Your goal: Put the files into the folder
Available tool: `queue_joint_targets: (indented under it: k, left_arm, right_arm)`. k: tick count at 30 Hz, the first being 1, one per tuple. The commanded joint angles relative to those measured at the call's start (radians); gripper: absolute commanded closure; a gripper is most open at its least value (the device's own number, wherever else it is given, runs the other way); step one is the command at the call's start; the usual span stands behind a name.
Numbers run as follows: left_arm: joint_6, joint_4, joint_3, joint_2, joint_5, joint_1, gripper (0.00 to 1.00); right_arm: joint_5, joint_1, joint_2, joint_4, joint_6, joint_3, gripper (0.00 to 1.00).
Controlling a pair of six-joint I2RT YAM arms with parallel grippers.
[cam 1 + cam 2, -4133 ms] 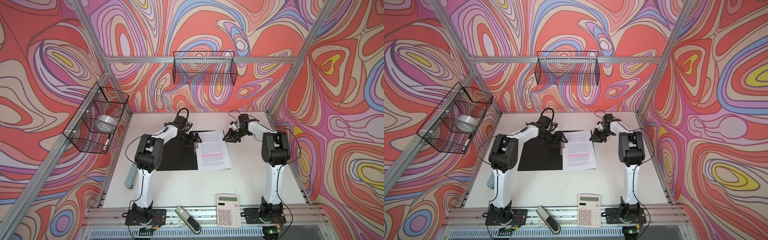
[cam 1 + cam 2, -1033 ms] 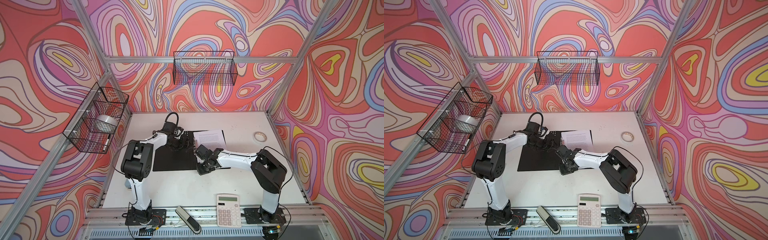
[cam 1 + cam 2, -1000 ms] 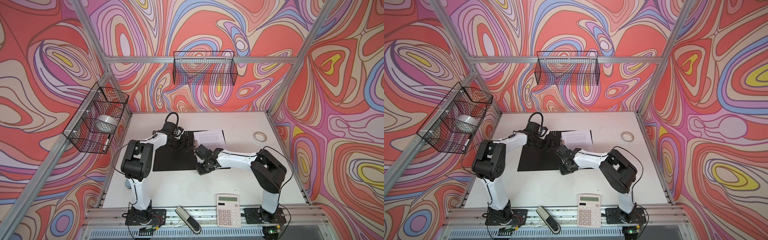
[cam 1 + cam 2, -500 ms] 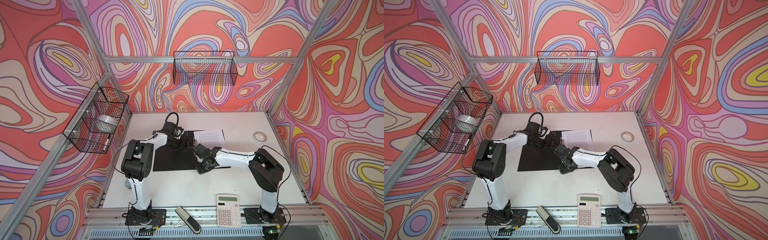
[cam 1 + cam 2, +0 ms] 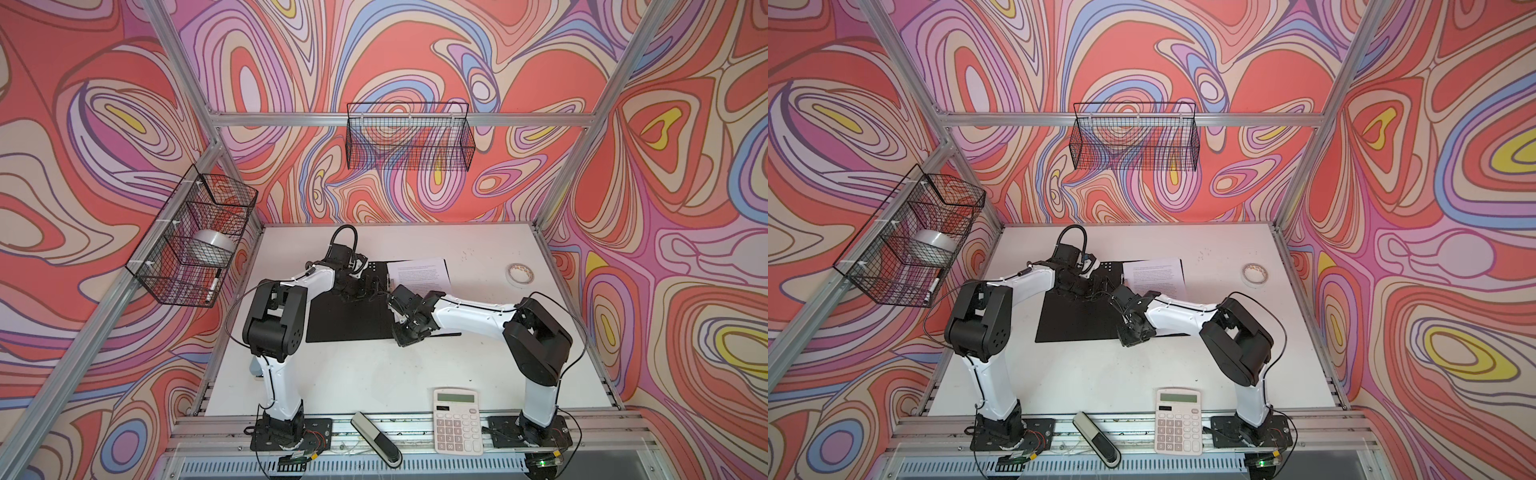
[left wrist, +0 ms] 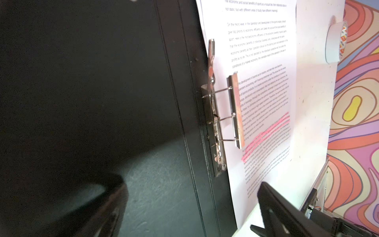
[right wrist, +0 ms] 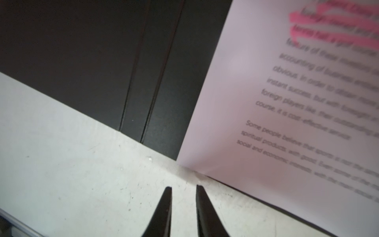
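Files (image 5: 419, 272) flat on the open folder's (image 5: 349, 320) right black leaf, inner edge at the folder's spine clip (image 6: 235, 110).
Right gripper (image 7: 182, 190) sits just off the folder's near edge, beside the files' corner, over bare table (image 7: 61, 164), a narrow slit, nothing between. Left gripper (image 6: 188, 181) hangs over the folder's spine, spread wide, empty.

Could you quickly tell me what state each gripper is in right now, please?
Left gripper: wide open, holding nothing.
Right gripper: slightly open, holding nothing.
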Motion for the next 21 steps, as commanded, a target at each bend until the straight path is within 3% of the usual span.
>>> queue_joint_targets:
  k: [1,4,12,18,21]
  left_arm:
    - [0.013,-0.033,0.031,-0.012,0.006,0.007,0.01]
    - [0.008,-0.031,0.036,-0.016,0.009,0.007,0.00]
    - [-0.010,-0.033,0.048,-0.010,0.016,0.005,0.00]
    - [-0.017,-0.036,0.046,0.006,0.030,-0.006,0.00]
    - [-0.017,-0.041,0.043,0.007,0.043,-0.014,0.00]
  right_arm:
    - [-0.018,-0.061,-0.114,-0.024,-0.002,0.025,0.75]
    - [-0.068,-0.178,-0.183,0.001,0.017,0.002,0.71]
    - [-0.132,-0.488,-0.177,-0.002,0.069,-0.050,0.66]
    - [-0.213,-0.614,-0.145,0.069,0.098,-0.120,0.64]
    - [-0.192,-0.636,-0.130,0.069,0.095,-0.136,0.64]
